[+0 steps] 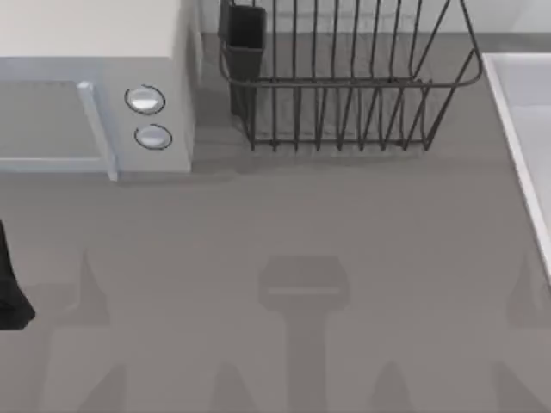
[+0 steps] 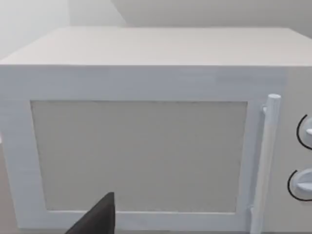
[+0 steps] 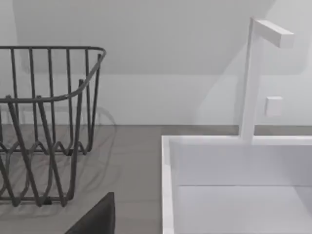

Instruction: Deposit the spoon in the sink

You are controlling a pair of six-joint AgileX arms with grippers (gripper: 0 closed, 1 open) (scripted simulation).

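Note:
The spoon is out of view. The sink [image 1: 519,129] is a pale basin with a raised rim at the table's right edge. In the right wrist view the sink [image 3: 167,185] lies close ahead, with a white faucet [image 3: 251,78] standing at its back rim. A dark part of my right gripper [image 3: 97,217] shows at the edge of that view, short of the basin. My left arm [image 1: 10,292] sits at the table's left edge. A dark part of my left gripper [image 2: 97,217] faces the microwave door.
A white microwave [image 1: 95,34] with two round knobs [image 1: 145,100] stands at the back left; its door [image 2: 141,156] is shut. A dark wire dish rack [image 1: 344,86] with a dark cup [image 1: 244,30] at its left corner stands at the back middle.

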